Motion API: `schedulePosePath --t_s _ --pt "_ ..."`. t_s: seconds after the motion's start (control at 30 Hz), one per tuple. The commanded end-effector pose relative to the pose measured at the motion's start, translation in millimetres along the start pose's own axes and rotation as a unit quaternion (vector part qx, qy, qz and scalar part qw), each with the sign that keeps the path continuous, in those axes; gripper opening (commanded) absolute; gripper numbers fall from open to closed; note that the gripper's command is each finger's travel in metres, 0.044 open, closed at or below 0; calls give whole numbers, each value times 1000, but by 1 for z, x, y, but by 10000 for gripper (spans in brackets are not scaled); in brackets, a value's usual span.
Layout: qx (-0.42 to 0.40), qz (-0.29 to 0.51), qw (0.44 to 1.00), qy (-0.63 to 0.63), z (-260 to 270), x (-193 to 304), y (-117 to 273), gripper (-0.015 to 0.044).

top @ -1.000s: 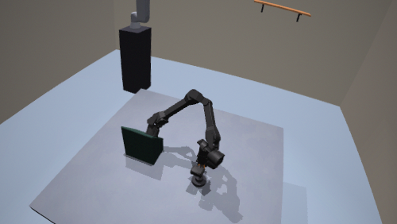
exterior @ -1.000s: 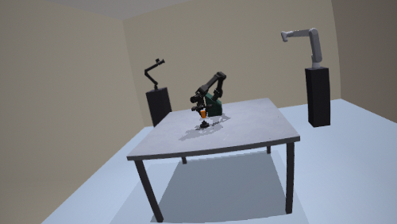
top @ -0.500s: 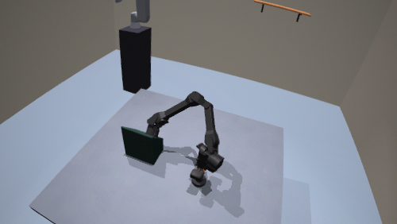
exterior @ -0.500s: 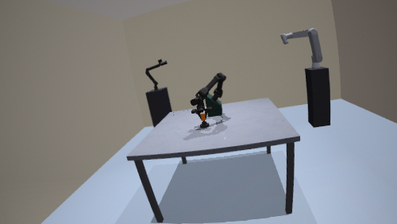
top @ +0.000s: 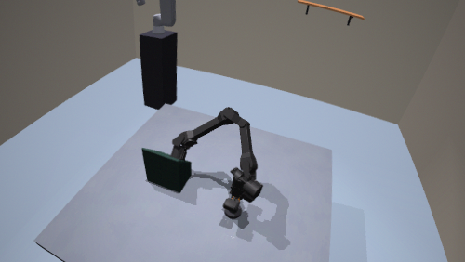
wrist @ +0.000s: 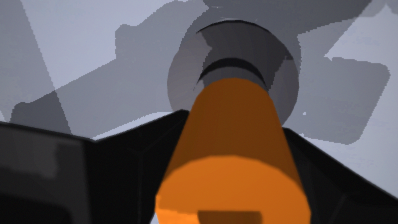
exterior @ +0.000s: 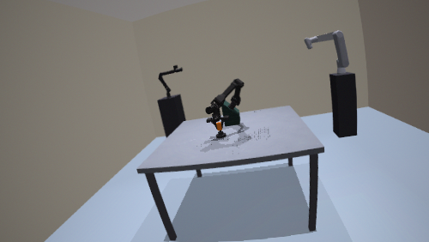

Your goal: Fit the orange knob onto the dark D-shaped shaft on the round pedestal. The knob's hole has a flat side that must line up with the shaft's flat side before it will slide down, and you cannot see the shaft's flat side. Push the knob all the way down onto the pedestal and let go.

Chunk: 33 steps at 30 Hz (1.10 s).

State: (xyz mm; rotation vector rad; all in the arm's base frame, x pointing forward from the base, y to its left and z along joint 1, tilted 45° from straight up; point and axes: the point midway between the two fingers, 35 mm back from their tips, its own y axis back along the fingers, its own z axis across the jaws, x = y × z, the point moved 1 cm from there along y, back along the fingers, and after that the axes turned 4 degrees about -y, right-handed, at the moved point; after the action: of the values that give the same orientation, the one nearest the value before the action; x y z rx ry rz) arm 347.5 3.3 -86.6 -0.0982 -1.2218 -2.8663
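Note:
My gripper (top: 236,201) (exterior: 219,124) (wrist: 231,127) is shut on the orange knob (exterior: 219,126) (wrist: 233,130), one dark finger on each side, and points down. The knob is held about upright over the round pedestal (top: 233,215) (exterior: 220,136) (wrist: 285,87), which stands on the table. In the wrist view the knob's lower end covers the middle of the pedestal, and part of its raised centre shows just past the knob. The dark shaft is hidden behind the knob. Whether the knob touches the shaft or is a little above it, I cannot tell.
A dark green block (top: 166,171) (exterior: 232,115) stands by the arm's base on the grey table (top: 116,218) (exterior: 283,137). Off the table, a grey arm (exterior: 341,49) stands on a black pillar (top: 158,70) (exterior: 343,105), and a dark arm (exterior: 162,79) stands on another. An orange rail (top: 330,9) is on the wall.

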Motion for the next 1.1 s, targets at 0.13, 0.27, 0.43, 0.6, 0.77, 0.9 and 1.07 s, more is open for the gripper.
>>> schedulePosePath --t_s 0.13,0.27,0.43,0.6,0.77,0.9,1.07 --pt "-1 -3 1000 -1 0 -1 -1 0" --pt "-1 -3 1000 -1 0 -1 1 0" --pt "-1 -2 1000 3 1 0 3 0" --pt "-1 -3 997 83 3 2 4 0" --pt "-1 -2 995 103 4 5 5 0" --pt "-1 -2 995 103 4 5 4 0" --pt "-1 -2 995 103 4 4 3 0"
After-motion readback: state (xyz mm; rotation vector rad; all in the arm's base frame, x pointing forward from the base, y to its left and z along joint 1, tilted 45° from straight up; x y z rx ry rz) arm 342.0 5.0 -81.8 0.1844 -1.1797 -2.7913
